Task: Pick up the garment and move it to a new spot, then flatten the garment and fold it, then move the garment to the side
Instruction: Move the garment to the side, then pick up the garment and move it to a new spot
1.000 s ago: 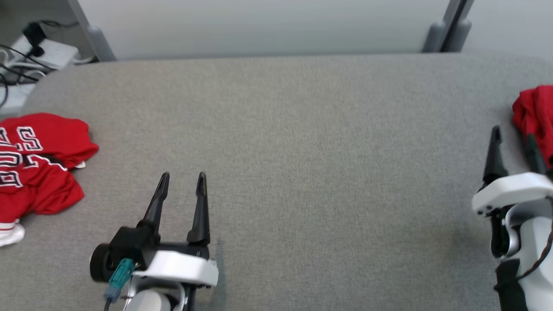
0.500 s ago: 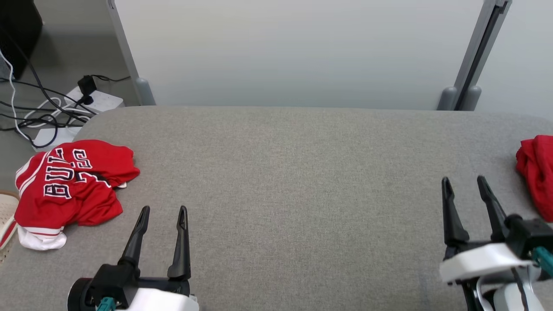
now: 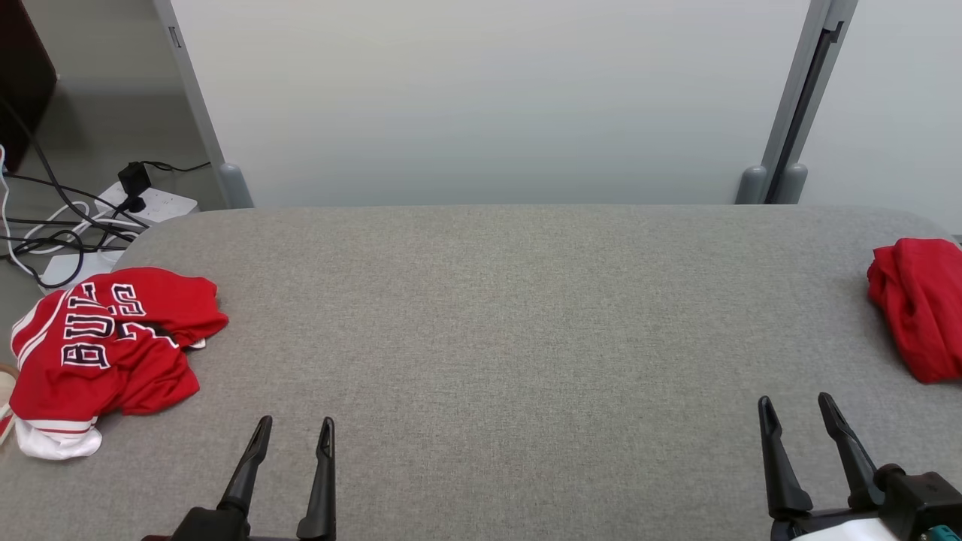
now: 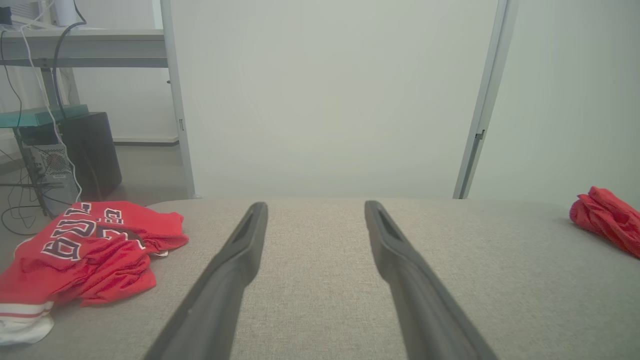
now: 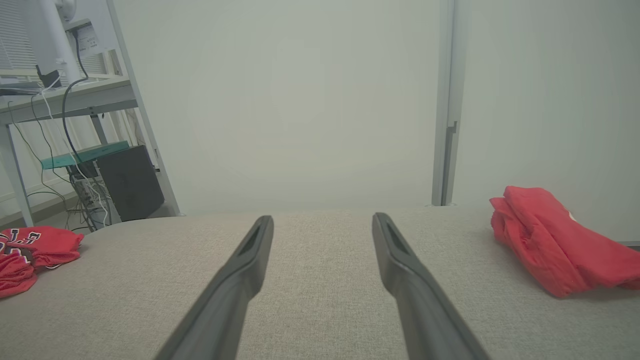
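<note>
A crumpled red garment (image 3: 105, 346) with white lettering and white trim lies at the left end of the grey padded table (image 3: 526, 338); it also appears in the left wrist view (image 4: 90, 250) and the right wrist view (image 5: 30, 250). A second red garment (image 3: 917, 308), plain and bundled, rests at the right end (image 4: 605, 220) (image 5: 550, 245). My left gripper (image 3: 294, 424) (image 4: 316, 207) is open near the front edge, right of the lettered garment and apart from it. My right gripper (image 3: 794, 402) (image 5: 323, 219) is open too, in front of the plain bundle, touching nothing.
A pale partition wall stands behind the table, with a grey post (image 3: 782, 184) at the back right. On the floor at the far left lie a power strip and tangled cables (image 3: 143, 203). A dark computer tower (image 4: 92, 150) stands under a desk beyond.
The head camera has tilted up, showing more wall. Both grippers have drawn back toward the near edge; the right one has left the plain red bundle. Both stayed open.
</note>
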Tool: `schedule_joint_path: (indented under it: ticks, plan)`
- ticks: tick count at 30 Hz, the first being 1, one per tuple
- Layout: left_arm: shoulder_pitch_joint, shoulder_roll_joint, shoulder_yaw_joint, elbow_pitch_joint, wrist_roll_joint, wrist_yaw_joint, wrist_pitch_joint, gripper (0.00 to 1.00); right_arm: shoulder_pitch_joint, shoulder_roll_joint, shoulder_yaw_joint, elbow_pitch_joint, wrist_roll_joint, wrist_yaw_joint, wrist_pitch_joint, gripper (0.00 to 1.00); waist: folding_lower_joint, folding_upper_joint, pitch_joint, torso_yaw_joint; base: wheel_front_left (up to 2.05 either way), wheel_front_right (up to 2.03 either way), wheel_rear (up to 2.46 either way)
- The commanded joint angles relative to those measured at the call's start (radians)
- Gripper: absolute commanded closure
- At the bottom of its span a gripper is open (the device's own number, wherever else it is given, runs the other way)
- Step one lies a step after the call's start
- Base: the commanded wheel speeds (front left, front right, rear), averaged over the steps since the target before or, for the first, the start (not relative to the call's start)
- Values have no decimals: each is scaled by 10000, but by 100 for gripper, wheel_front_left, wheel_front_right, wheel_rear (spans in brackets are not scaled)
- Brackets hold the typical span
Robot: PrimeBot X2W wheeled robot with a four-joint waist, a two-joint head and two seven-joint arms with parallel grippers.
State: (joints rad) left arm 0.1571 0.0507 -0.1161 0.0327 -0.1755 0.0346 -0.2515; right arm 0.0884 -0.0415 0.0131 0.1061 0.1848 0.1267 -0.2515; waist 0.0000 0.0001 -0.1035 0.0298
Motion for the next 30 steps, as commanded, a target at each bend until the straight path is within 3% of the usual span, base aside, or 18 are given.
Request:
schedule_joint_path:
  ticks: [1, 30]
  plan:
    - [-306, -1, 299, -180, 29, -76, -102, 0, -220, -121, 335, -406, 83, 40, -103, 0, 0, -1, 18, -53, 0, 0, 0]
    - [-317, -4, 190, 65, 23, -108, -103, 0, -161, -172, 23, -458, 151, 40, -103, 0, 0, -1, 70, -138, 0, 0, 0]
